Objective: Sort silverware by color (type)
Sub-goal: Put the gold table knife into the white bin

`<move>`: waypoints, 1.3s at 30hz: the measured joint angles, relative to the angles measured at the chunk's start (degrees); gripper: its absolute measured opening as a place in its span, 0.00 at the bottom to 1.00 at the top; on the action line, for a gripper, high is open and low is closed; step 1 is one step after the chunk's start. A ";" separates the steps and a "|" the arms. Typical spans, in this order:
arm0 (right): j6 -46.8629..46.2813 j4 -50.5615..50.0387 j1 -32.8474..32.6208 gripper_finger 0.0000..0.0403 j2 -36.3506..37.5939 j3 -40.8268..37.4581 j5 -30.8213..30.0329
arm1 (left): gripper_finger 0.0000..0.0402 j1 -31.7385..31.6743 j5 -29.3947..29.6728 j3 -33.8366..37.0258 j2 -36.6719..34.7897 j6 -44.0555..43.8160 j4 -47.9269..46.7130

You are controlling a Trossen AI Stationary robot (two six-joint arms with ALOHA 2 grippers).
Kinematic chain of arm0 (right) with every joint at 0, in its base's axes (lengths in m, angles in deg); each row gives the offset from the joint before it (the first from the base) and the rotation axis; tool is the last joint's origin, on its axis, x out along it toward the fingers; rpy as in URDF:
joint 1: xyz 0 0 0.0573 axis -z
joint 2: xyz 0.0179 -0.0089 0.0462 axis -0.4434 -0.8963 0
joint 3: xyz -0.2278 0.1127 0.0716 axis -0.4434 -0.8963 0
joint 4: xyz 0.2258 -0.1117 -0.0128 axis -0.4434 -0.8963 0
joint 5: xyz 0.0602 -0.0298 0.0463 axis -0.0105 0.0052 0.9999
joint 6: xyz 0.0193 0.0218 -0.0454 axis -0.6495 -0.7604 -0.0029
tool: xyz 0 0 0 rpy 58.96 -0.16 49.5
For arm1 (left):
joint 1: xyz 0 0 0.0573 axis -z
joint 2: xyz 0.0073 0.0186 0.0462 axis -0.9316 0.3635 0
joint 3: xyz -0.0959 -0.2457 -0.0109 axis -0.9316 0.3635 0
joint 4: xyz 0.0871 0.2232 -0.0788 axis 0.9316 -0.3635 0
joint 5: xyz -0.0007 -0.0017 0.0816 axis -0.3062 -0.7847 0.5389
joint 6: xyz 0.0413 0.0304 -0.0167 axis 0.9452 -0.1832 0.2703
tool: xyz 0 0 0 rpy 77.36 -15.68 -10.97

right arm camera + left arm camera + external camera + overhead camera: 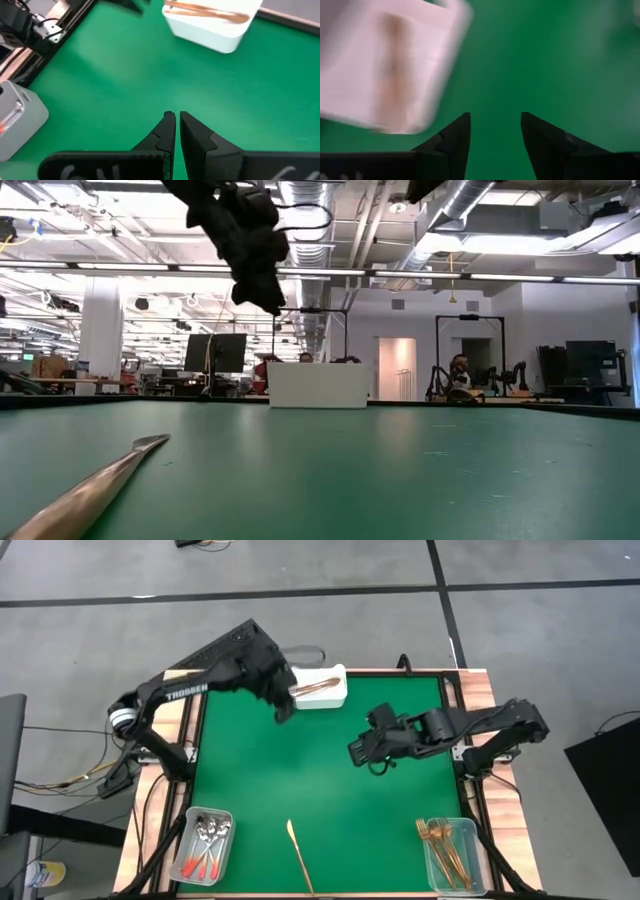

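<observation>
Left gripper (284,708) is hovering just beside the white tray (335,698), jaws spread, empty; copper pieces (316,688) are lying in the tray. Right gripper (358,751) is waiting near it, jaws nearly together. Gold knife (298,853) is lying well apart, loose on the tabletop (320,780). Risk: it's flat, so jaws may be skidding off it.

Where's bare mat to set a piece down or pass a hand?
Widest free patch: mid-mat, between the white tray at the far edge and the gold knife near the front. Also free: front strips between the knife and the spoon bin, and between the knife and the gold bin. Crowded: beside the tray under the left gripper, and under the right gripper.
</observation>
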 joint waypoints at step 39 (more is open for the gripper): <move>-15.50 28.03 -23.98 0.12 -5.91 -0.02 -6.94 | 0.31 56.23 -4.86 22.68 13.36 12.67 51.29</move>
